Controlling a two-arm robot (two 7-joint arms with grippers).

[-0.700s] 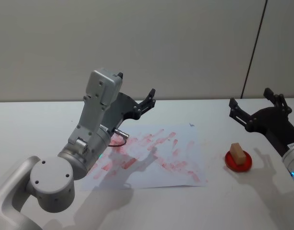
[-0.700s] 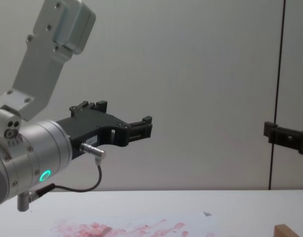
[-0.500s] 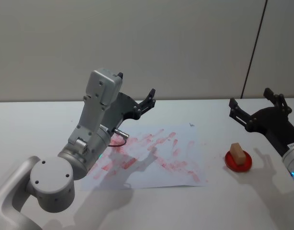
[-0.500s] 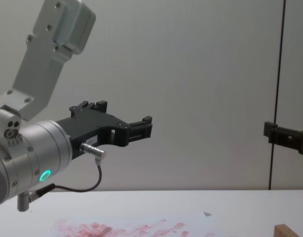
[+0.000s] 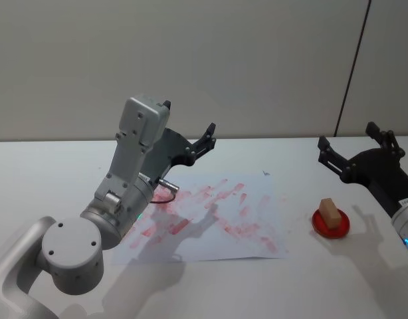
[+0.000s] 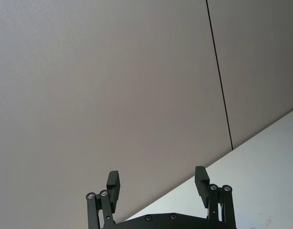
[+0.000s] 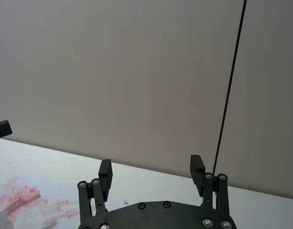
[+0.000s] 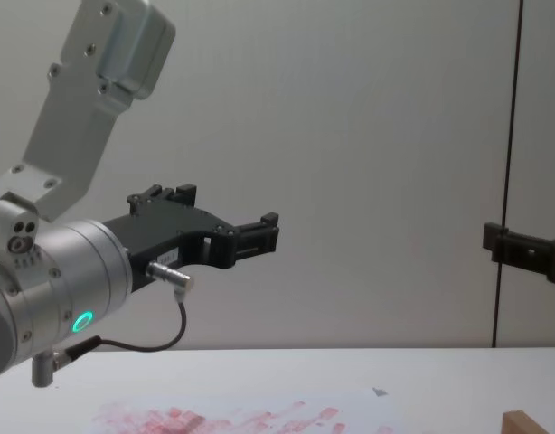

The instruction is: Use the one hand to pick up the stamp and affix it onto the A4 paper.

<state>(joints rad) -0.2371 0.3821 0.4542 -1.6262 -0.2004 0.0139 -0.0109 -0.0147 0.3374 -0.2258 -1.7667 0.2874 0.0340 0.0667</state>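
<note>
The right gripper's (image 5: 345, 135) fingers (image 5: 326, 149) are standing apart and empty, hovering above the tabletop (image 5: 44, 173) just behind the stamp (image 5: 330, 212). The stamp is sitting upright on a red ink pad (image 5: 344, 226) beside the A4 paper (image 5: 214, 244). The pick-up is not yet begun, so the next move is calling for a descent astride the block. The left gripper (image 5: 189, 117), fingers likewise apart, is hanging over the paper.

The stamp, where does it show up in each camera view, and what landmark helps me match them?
Head view: the stamp stands on a red pad, right of the A4 paper.
Chest view: the stamp pokes up at the bottom right corner.
Left wrist view: not in it.
Right wrist view: not in it.
Shared landmark: the dark vertical wall seam.
</note>
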